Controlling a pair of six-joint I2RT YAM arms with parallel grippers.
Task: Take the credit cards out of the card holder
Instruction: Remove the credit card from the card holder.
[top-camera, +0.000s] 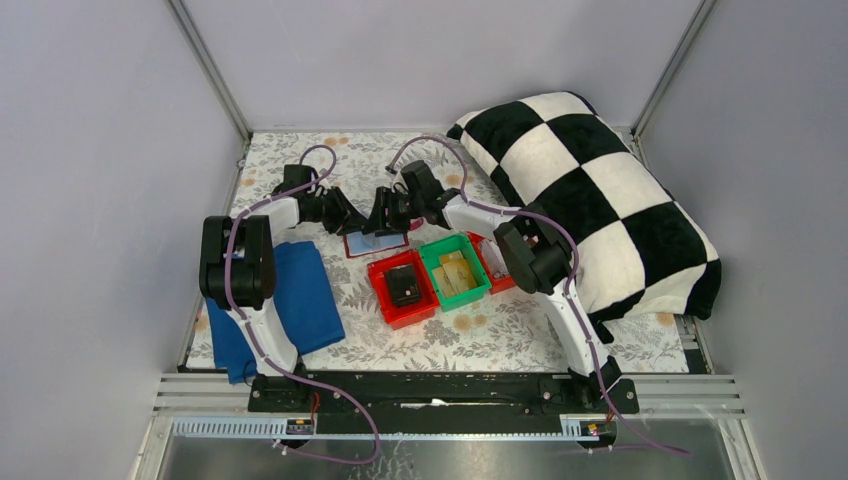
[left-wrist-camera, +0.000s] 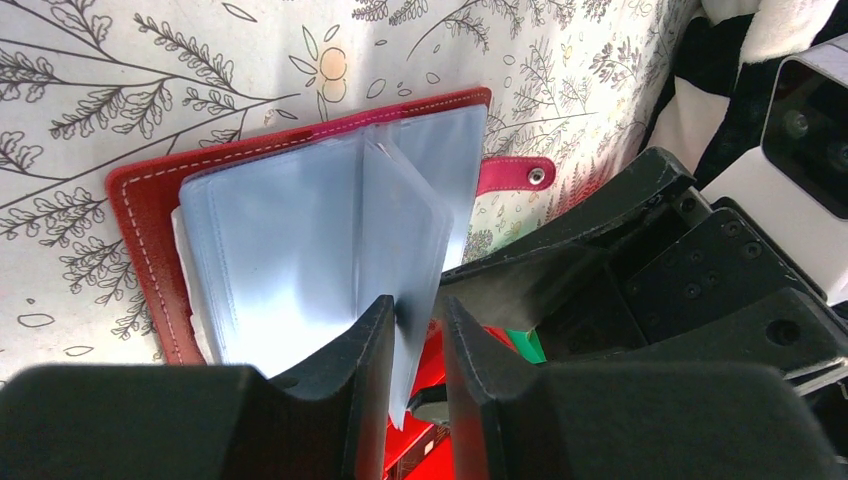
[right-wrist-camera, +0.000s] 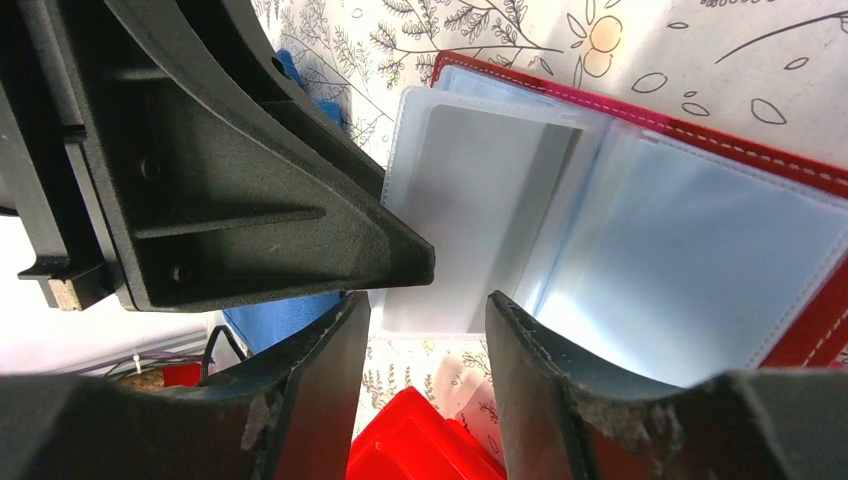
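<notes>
Room is tight: the card holder (top-camera: 375, 243) lies open on the surface (top-camera: 300, 160) mid-frame in the top view, with the red bin (top-camera: 374, 270) just below its lower edge. Your left hand (left-wrist-camera: 418, 305) is closing on one clear sleeve of it. Your right hand (right-wrist-camera: 428, 297) hovers beside it, jaws apart, holding nothing.

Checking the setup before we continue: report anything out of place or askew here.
The checkered pillow crowds the table's right side and hangs over its edge, close beside the right arm. On the open card holder, one clear sleeve stands up, between the fingers of the left gripper.
</notes>
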